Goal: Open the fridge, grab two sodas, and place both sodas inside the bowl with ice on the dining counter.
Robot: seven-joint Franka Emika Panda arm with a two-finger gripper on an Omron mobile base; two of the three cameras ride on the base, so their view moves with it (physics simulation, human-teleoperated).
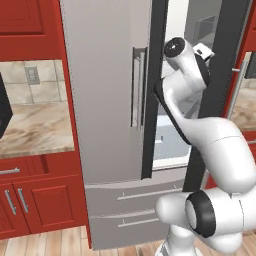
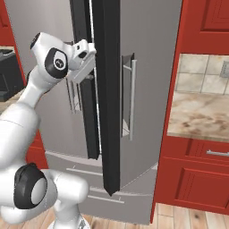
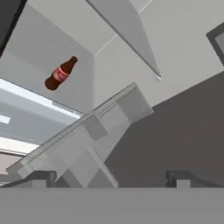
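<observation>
Gripper (image 3: 111,177), jaws apart and empty, reaches into the fridge (image 1: 107,100); the part-open door (image 2: 109,89) could snag its wrist.

- Rendered scene, even diffuse light, no visible lamp; both base views bright, no blur, sharp edge to edge.
- Tall silver-grey French-door fridge (image 1: 107,100): flat matte doors, no glare; soft shading only beside its vertical bar handle (image 1: 136,87).
- White fridge interior (image 1: 175,135) brighter than surroundings, pale blue-grey tint low down.
- Glossy white robot arm (image 1: 220,145): soft gradient shading, darker undersides.
- Hand view: dimmer, grey, tilted; coarse, slightly soft detail. Small dark-red bottle w/ label (image 3: 60,73) a bit fuzzy.
- Straight lines stay straight at frame edges; no lens distortion noted.
</observation>
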